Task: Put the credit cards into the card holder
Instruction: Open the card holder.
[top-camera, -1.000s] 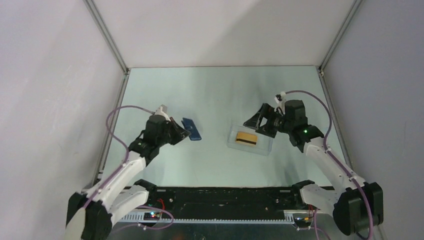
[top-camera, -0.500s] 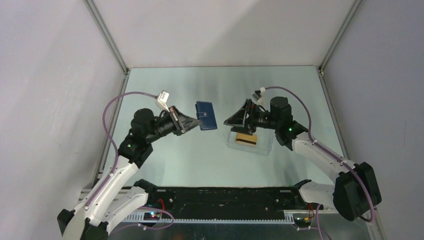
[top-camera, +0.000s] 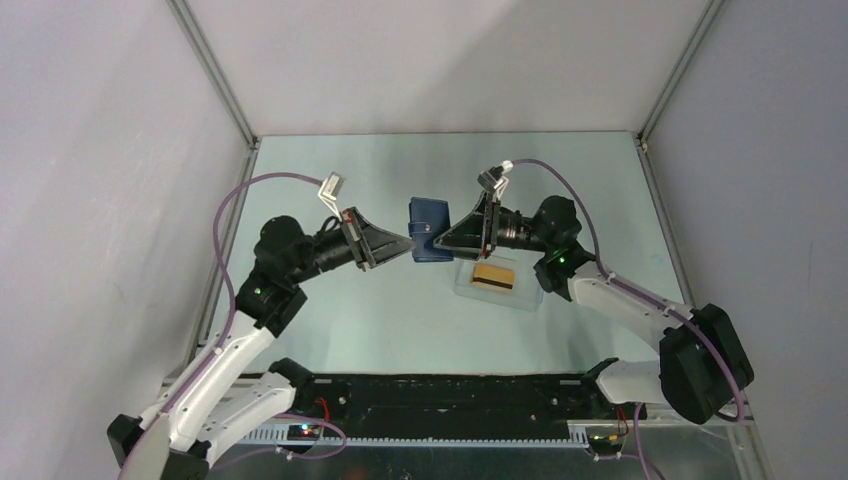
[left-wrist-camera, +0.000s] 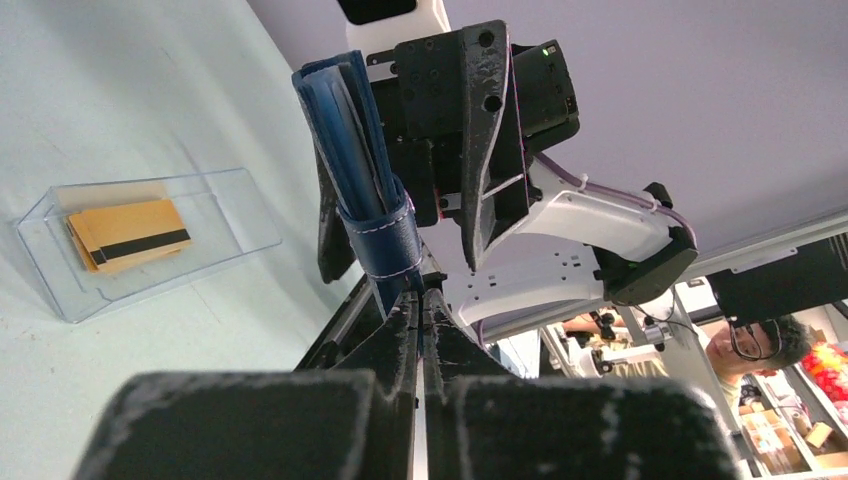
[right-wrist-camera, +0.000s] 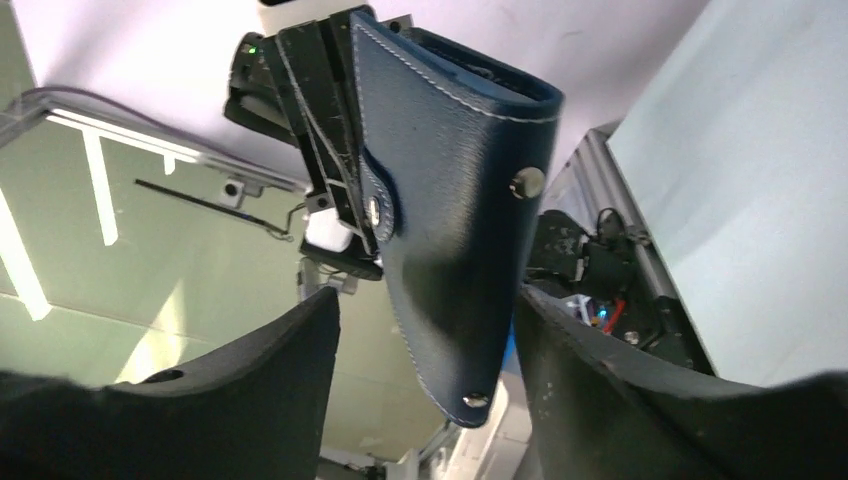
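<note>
Left gripper (left-wrist-camera: 420, 300): fingers pressed together, pinching the bottom edge of the small dark navy folding card holder (right-wrist-camera: 450, 200) at its stitched strap. The holder is held up in the air, folded closed, between the two arms and well above the table.

Right gripper (right-wrist-camera: 425, 310): jaws apart, one finger on each flat side of the holder. There is a clear gap on the strap side. On the other side the finger sits close to the leather, and contact cannot be confirmed.

Handling, as a judgement:
- The holder looks light and soft, leather-like, with smooth faces that could slip.
- Held by one thin edge, it is likely to twist or droop.
- A squeeze across the flat faces would only keep it shut.
- Better holds are the free cover edge or the snap tab, so it can be peeled open to reach the slots.

Small thin gold-tan credit cards with a dark stripe (left-wrist-camera: 125, 232): stacked flat in a shallow clear plastic tray (left-wrist-camera: 235, 215) on the pale green table (top-camera: 400, 310), just beside and below the right arm. They are probably stiff and slick, and hard to lift from flat. The tray walls crowd any finger coming in from the side.

In the way: both wrists are nose to nose, with little room to turn.
</note>
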